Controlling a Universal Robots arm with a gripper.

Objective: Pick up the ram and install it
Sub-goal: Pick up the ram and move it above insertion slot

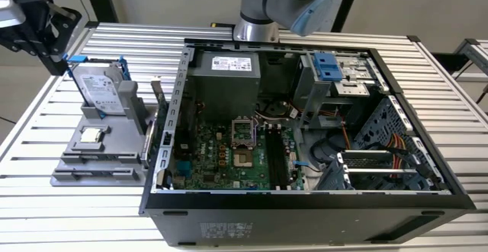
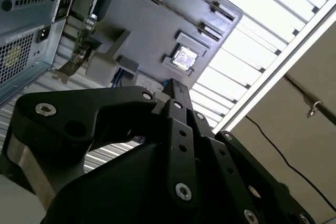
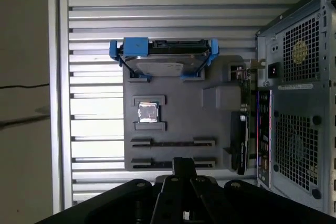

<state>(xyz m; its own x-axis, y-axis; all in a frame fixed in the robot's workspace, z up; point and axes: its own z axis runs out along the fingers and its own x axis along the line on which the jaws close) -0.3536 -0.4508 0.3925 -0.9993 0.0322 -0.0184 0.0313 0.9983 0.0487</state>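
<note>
Black claw [image 3: 184, 163], pinched shut and empty, hangs over the grey tray [image 3: 184, 124]; where the ram lies I cannot tell.

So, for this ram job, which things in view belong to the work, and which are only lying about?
For the job:
- pincer
- black memory slots on the motherboard
- open computer case

Lying about, all on the grey holder:
- hard drive in its blue frame
- CPU chip
- expansion card
</note>
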